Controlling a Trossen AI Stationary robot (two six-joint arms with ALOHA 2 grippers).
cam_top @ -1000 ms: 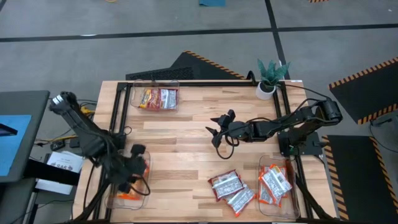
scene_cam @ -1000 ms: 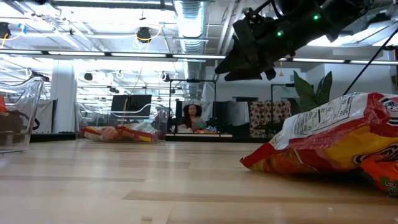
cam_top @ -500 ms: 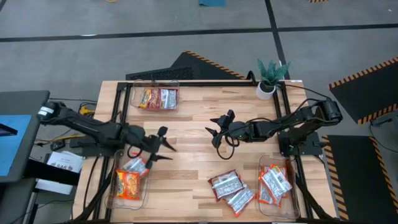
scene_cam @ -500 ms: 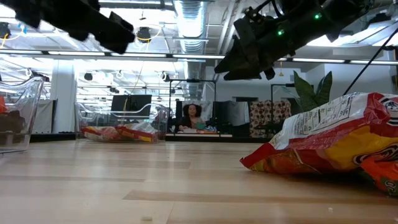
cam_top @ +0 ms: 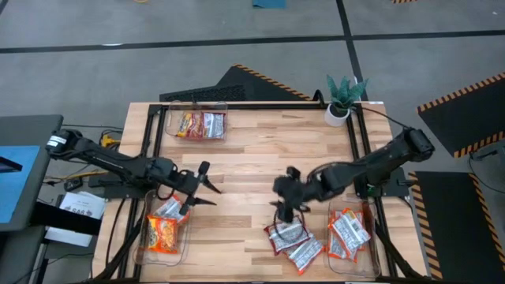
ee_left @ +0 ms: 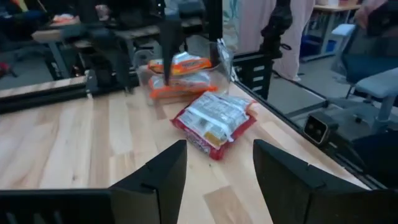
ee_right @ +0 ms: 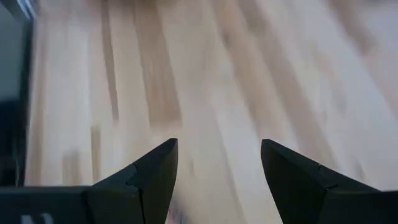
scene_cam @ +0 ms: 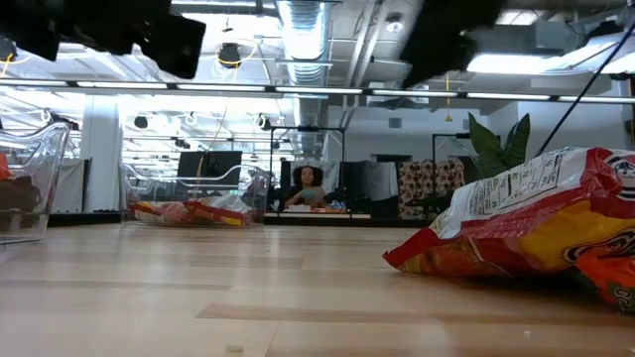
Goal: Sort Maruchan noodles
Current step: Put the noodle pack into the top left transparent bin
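Two silver-white noodle packets with red print [cam_top: 286, 234] [cam_top: 304, 253] lie flat on the table near its near edge. One of them also shows in the left wrist view [ee_left: 214, 118], and one in the low view [scene_cam: 536, 218]. My right gripper [cam_top: 282, 211] is open and empty just above the far one; its wrist view [ee_right: 219, 144] shows only blurred tabletop. My left gripper [cam_top: 213, 194] is open and empty over the table's left middle, pointing toward the right edge. It also shows in its wrist view [ee_left: 219, 146].
A clear bin at the near left [cam_top: 150, 254] holds orange packets [cam_top: 162, 233]. A clear bin at the near right [cam_top: 334, 267] holds silver-white packets [cam_top: 347, 233]. A third bin at the far left [cam_top: 170, 118] holds packets. A potted plant [cam_top: 344, 96] stands at the far right.
My left gripper has gone from over the near left bin toward the table's middle, then held still. My right gripper has swung from the table's middle toward the near edge, over the two loose packets. No packet has moved.
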